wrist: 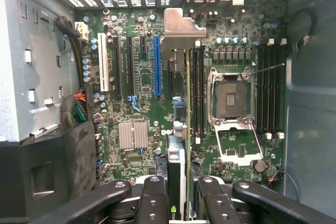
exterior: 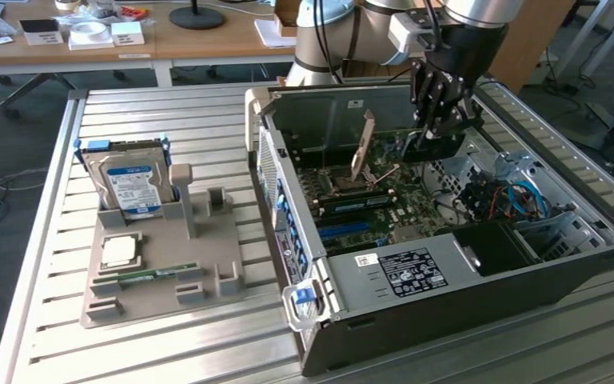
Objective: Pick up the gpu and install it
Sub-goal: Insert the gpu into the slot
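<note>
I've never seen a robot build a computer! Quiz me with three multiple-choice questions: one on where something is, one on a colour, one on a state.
1. Where is the hard drive?
A) on the floor
B) upright on the grey holder beside the computer case
C) hanging from a cable

2. What colour is the long slot beside the held graphics card?
A) blue
B) red
C) yellow

3. What is the gripper doing?
A) open and empty
B) shut on the graphics card
C) shut on a screwdriver

Answers: 1 B, it stands in the holder; 2 A, it shows blue; 3 B, the card sits edge-on between its fingers.
</note>
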